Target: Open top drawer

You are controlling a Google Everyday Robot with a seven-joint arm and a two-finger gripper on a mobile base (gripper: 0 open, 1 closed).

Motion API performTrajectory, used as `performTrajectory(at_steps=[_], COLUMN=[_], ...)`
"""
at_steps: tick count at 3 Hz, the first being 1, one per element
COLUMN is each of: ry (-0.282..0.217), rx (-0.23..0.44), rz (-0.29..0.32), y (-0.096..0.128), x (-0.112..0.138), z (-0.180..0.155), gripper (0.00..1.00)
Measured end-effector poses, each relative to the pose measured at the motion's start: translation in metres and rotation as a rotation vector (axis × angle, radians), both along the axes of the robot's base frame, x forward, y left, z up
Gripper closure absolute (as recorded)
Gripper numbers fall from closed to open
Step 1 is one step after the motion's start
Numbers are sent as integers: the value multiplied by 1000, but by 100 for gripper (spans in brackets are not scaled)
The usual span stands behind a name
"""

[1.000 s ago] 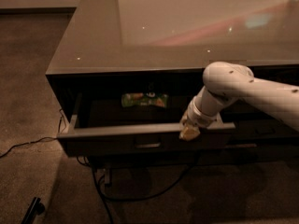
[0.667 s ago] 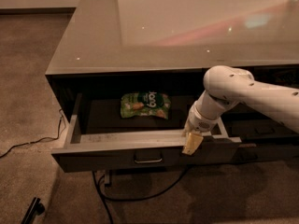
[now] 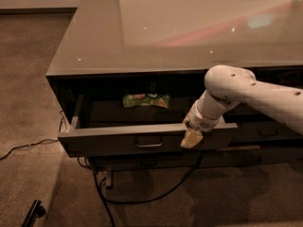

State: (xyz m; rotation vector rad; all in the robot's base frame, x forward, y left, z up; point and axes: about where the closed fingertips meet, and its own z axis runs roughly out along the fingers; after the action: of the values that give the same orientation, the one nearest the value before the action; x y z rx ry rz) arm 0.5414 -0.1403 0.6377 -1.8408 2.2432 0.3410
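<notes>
The top drawer (image 3: 104, 144) is standing partly out beneath the counter (image 3: 94, 46), with a green snack bag (image 3: 146, 100) lying inside. The gripper (image 3: 191, 138) is resting at the drawer's front edge, right of the handle (image 3: 149, 143); whether it is clamping cannot be told. The opening step is looking still incomplete. The next move is likely calling for a further outward pull.

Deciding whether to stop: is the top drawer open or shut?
Open. The top drawer juts from the cabinet, a green packet showing inside; the gripper sits at its front edge.

Single high view, angled down at the top drawer (image 3: 109, 143) front, gripper (image 3: 191, 139) mid-frame at its rim
</notes>
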Motion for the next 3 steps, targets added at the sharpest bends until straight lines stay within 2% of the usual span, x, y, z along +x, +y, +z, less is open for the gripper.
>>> performTrajectory(at_steps=[1, 2, 3], ry=[0, 0, -25], rx=[0, 7, -14], rz=[0, 1, -21], y=[0, 0, -3], x=[0, -4, -20], z=[0, -4, 2], gripper=[0, 0, 19])
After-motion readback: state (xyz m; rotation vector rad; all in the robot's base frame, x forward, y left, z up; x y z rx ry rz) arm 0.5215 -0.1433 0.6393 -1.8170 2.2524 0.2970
